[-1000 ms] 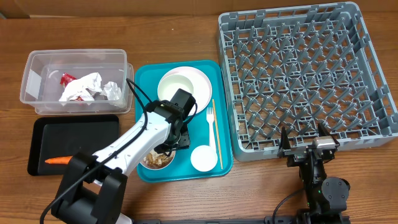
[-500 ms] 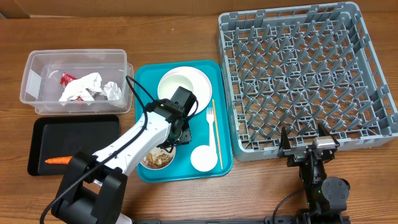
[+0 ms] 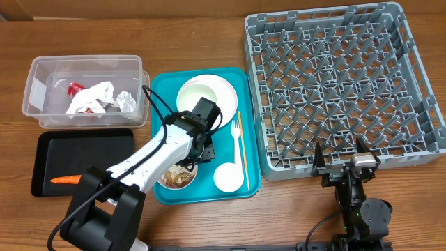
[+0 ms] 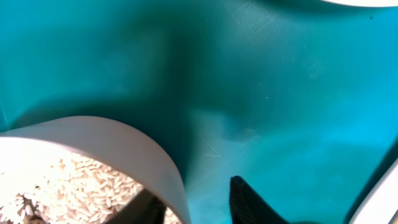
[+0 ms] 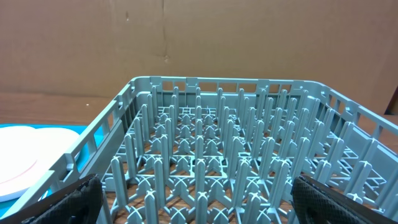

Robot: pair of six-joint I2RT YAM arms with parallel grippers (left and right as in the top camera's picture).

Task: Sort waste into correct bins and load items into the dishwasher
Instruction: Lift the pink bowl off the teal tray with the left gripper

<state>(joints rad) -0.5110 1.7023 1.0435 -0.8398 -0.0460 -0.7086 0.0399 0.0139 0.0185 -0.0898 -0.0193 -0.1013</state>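
The left gripper (image 4: pixel 190 194) straddles the rim of the scrap-filled white bowl (image 4: pixel 118 134), its jaws parted (a gap shows beside the outer finger). The bowl sits on the teal tray (image 4: pixel 280 93). The right gripper (image 5: pixel 199 202) stands spread wide, facing the grey dish rack (image 5: pixel 205 137).

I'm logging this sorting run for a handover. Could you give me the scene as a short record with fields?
Left tool: open, straddling the scrap bowl rim
Right tool: open, holding nothing, by the dish rack
Clear tub: napkins, red wrapper
Black tray: carrot
Teal tray: plate, fork, stick, cup, scrap bowl
Dish rack: nothing loaded yet
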